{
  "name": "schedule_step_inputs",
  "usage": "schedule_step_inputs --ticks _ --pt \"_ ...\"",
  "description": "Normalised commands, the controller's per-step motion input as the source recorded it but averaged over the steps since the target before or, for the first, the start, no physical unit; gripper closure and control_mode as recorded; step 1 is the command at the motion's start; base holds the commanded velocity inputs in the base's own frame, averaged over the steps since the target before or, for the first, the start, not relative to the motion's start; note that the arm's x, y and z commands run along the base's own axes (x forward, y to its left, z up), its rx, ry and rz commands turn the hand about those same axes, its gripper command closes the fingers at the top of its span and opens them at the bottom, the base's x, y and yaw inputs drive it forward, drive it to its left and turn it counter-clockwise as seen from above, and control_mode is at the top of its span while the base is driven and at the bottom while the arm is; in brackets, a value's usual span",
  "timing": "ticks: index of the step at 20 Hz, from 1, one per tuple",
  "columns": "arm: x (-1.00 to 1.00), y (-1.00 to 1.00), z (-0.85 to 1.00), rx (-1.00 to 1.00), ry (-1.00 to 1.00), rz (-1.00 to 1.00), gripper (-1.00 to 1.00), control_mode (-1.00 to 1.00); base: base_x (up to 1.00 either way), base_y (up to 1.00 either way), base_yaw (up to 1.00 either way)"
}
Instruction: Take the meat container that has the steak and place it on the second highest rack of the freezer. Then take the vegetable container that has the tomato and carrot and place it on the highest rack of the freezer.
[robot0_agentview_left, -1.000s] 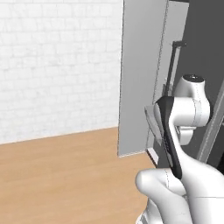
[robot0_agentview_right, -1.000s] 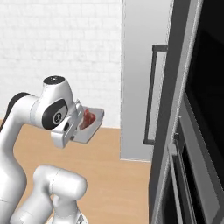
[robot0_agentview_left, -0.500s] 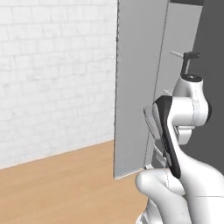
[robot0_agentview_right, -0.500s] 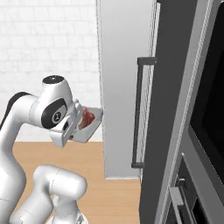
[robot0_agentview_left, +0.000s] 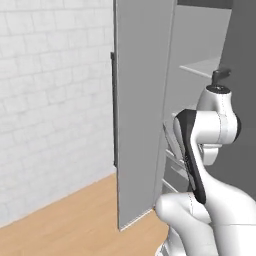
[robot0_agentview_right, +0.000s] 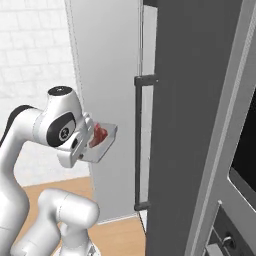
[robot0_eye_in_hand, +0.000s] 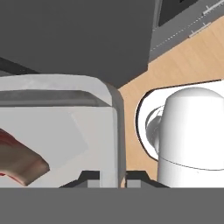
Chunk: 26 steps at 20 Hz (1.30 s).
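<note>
The arm is carrying a light-grey meat container at chest height, with the steak lying inside it, reddish and streaked, toward one end of the tray. In the hand view the jaws are pinching narrowly on the container's rim, one dark fingertip sitting inside the wall and the other outside it, so the gripper is holding the tray by its edge. The steak is showing at the lower left of that view, resting on the tray's pale floor. The freezer is standing ahead of the arm with its door swung open, its inner face toward the left base camera, and a pale shelf is showing inside near the top. From the right base view the long dark handle is running down the freezer, just beside the held container.
</note>
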Motion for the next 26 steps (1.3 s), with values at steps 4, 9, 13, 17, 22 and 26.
schedule_step_inputs --ticks 4,9,13,17,22,26 --pt "0.00 0.00 0.00 0.00 0.00 0.00 1.00 1.00 0.60 0.51 -0.43" --pt "0.00 0.00 0.00 0.00 0.00 0.00 1.00 1.00 0.36 0.50 -0.43" --pt "0.00 0.00 0.00 0.00 0.00 0.00 1.00 1.00 0.12 0.52 -0.44" --pt "0.00 0.00 0.00 0.00 0.00 0.00 1.00 1.00 0.20 0.47 -0.43" --pt "0.00 0.00 0.00 0.00 0.00 0.00 1.00 1.00 0.37 0.55 -0.45" --pt "0.00 0.00 0.00 0.00 0.00 0.00 1.00 1.00 0.32 0.48 -0.47"
